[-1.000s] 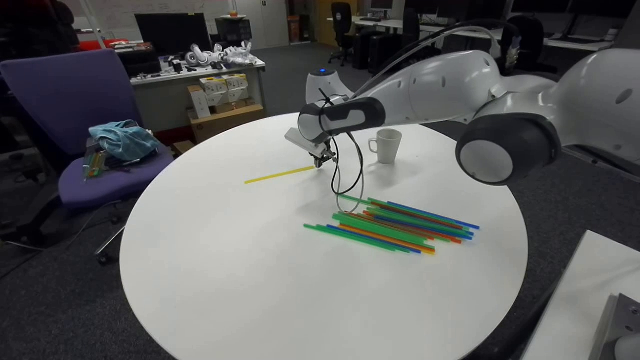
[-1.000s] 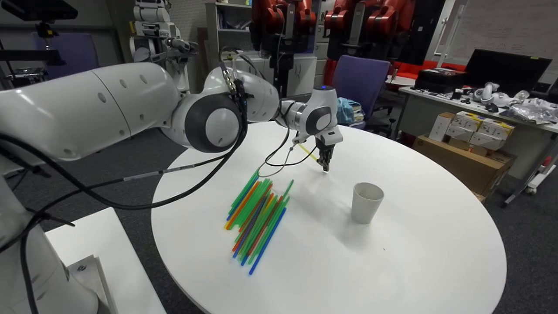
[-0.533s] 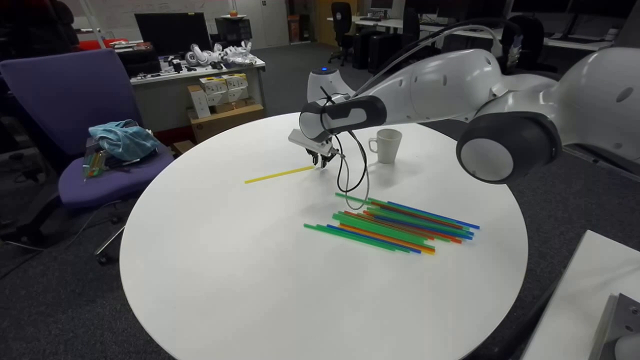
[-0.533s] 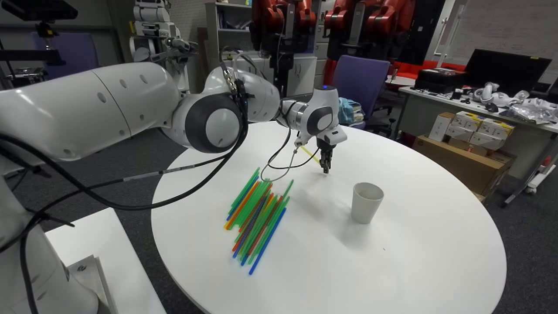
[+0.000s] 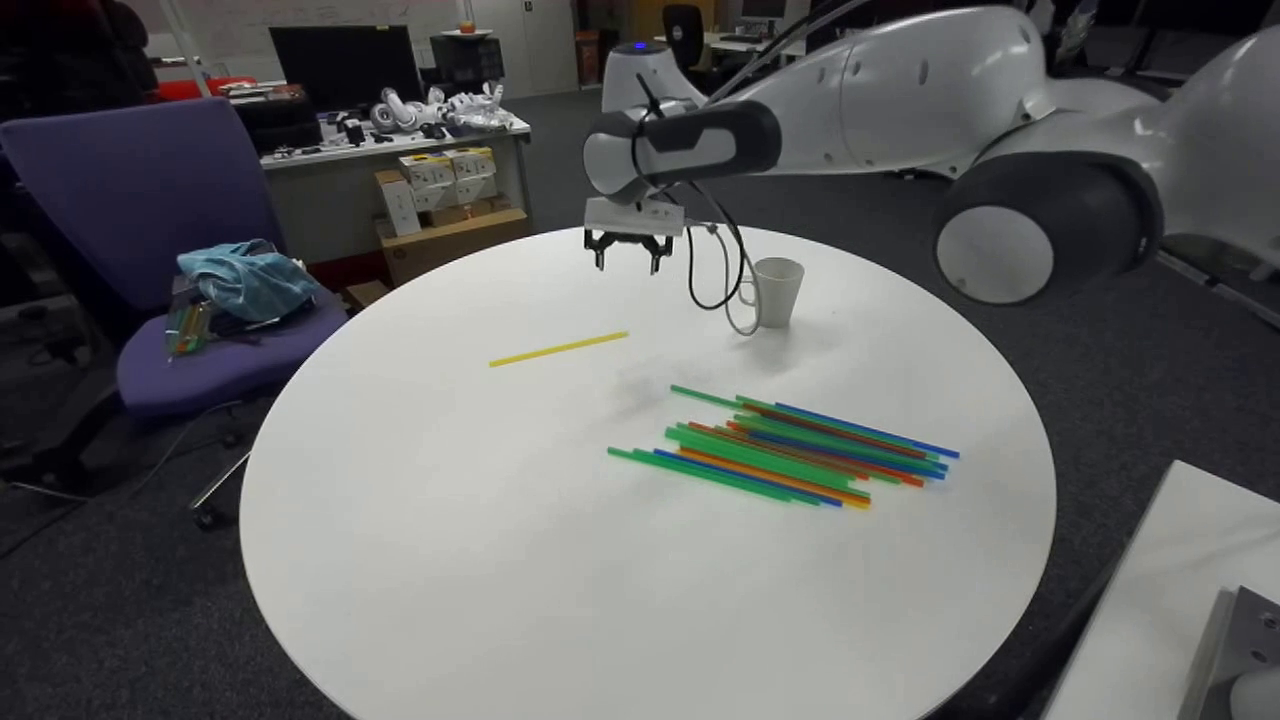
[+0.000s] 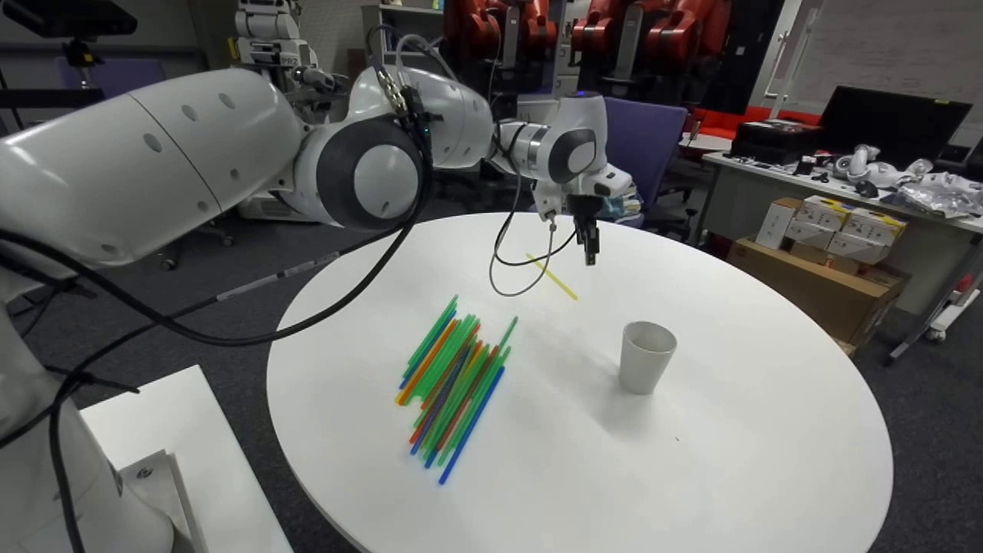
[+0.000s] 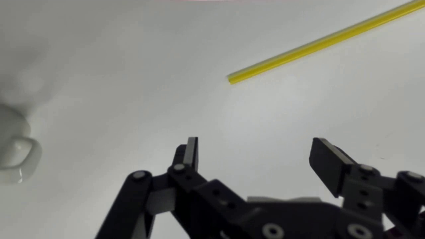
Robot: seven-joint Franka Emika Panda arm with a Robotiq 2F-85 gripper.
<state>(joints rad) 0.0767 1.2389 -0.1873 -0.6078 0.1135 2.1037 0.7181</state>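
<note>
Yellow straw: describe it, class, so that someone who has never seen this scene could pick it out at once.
Start with the round white table, which bears a mug and a pile of straws. Away from both, near the open hand, lies one thin yellow straw. Unlike the straws crowded together in the pile, it lies all alone.

Robotics lab, red robots, whiteboard, cluttered desk

robotiq gripper now higher above the round table, jaws spread wider than before, franka arm raised, yellow straw uncovered to its tip in an exterior view
</note>
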